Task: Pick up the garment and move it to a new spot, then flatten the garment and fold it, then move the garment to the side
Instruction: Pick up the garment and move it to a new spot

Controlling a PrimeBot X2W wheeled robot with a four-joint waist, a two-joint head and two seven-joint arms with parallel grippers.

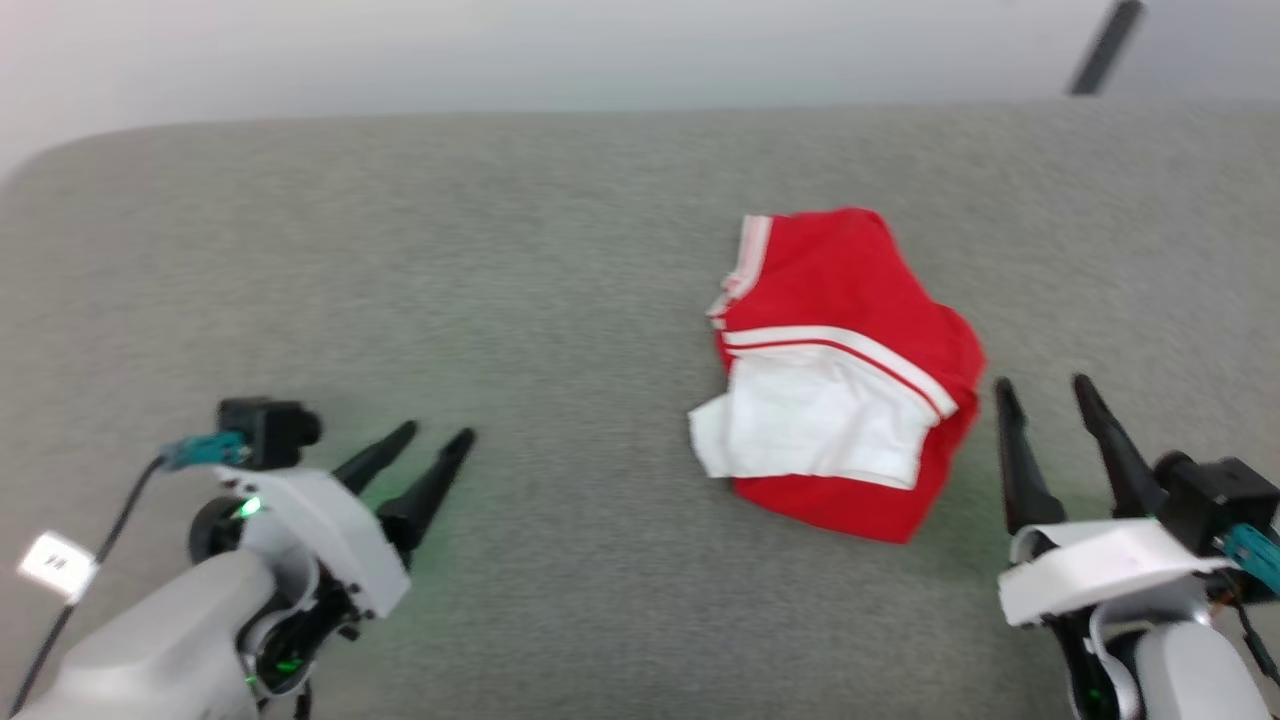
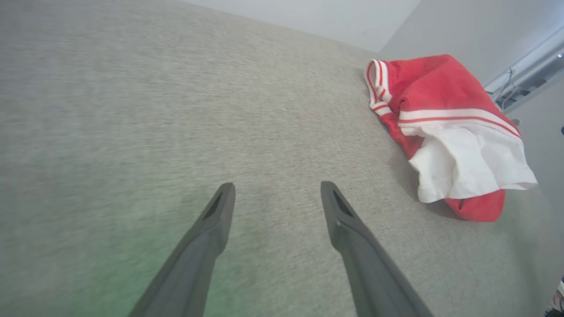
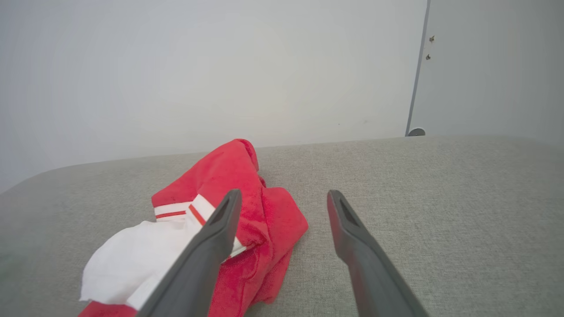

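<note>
Head view: garment (image 1: 850,330) beside end effector (image 1: 1043,384)

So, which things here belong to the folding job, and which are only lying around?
Belonging to the job:
red and white garment, crumpled on the grey fabric surface
left gripper, open
right gripper, open, close beside the garment

Just lying about:
dark pole beyond the surface's far edge
white tag at the head view's lower left
</note>
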